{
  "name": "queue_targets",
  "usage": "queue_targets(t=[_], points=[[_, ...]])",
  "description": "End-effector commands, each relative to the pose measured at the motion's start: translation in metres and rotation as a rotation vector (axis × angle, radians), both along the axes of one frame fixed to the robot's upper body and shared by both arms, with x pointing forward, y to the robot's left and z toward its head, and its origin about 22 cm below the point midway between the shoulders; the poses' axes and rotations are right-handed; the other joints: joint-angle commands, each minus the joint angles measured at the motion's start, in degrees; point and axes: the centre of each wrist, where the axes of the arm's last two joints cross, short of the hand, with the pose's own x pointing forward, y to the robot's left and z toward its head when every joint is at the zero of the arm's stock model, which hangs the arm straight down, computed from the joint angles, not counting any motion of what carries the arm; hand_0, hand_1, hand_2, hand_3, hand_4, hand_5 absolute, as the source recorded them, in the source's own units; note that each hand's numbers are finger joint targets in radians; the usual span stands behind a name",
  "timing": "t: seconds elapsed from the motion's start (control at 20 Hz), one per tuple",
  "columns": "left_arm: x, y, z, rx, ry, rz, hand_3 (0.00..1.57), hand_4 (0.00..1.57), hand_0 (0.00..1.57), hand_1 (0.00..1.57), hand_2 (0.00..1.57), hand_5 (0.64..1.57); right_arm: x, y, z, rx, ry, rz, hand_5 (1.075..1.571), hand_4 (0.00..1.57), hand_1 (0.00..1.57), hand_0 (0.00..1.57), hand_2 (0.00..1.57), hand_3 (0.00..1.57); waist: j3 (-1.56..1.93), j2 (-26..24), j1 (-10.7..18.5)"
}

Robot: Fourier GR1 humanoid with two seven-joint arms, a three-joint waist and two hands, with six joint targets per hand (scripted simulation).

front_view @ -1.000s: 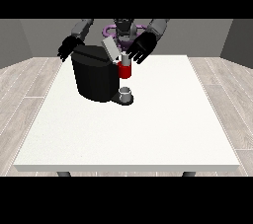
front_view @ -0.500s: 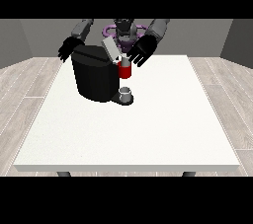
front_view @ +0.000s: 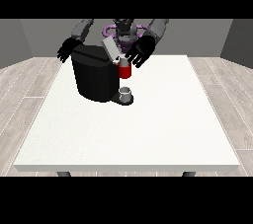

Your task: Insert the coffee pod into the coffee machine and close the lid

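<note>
At desk's (front_view: pixel 148 129) far end, black machine (front_view: pixel 96 77) stands with grey lid (front_view: pixel 110 49) tilted up. Hand at view's right (front_view: pixel 140 53) hovers just above red thing at machine (front_view: pixel 125 71), fingers spread, grey pod at their tips. Hand at view's left (front_view: pixel 66 50) hangs relaxed behind machine. Another grey thing (front_view: pixel 126 93) sits under spout. Likely next: press lid down squarely, palm flat, no sideways shove.

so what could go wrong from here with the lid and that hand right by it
The robot hand at the view's right hovers close to the raised lid and a red thing at the machine; a sweep could knock either instead of closing cleanly. The coffee machine stands unbraced, since the other robot hand sits behind it, so a push on the lid might shift it.
</note>
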Motion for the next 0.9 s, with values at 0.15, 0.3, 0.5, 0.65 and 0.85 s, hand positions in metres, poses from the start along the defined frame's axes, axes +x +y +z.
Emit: queue_targets(t=[0.15,0.3,0.5,0.65,0.85], points=[[-0.002,0.016,-0.024,-0.012,0.035,0.013,1.12,0.46,1.21,1.21,1.24,1.571,-0.004,-0.014,0.011,-0.006,0.022,0.01,1.571,0.43,0.0,0.0,0.0,0.0,-0.06,-0.6,-1.05],[0.0,0.006,0.008,0.028,-0.023,-0.002,1.03,0.44,1.13,1.13,1.17,1.571,0.006,-0.004,0.012,-0.005,-0.006,-0.009,1.571,0.36,0.0,0.0,0.0,0.0,-0.05,2.03,-0.17],[-0.001,0.007,-0.007,0.062,0.035,0.003,0.98,0.41,1.11,1.11,1.15,1.571,-0.005,-0.015,-0.001,-0.005,0.049,-0.006,1.571,0.34,0.0,0.0,0.0,0.0,-0.04,-1.38,-0.43],[-0.001,0.015,0.004,0.055,-0.002,0.001,0.95,0.38,1.07,1.07,1.12,1.571,0.002,-0.01,0.007,-0.001,0.023,-0.011,1.571,0.44,0.0,0.0,0.0,0.0,-0.05,0.42,0.47],[-0.001,0.007,-0.003,0.043,-0.01,-0.001,0.97,0.36,1.07,1.07,1.12,1.571,0.006,-0.009,0.013,0.029,-0.014,-0.015,1.571,0.48,0.0,0.0,0.0,0.0,-0.05,0.73,0.24]])
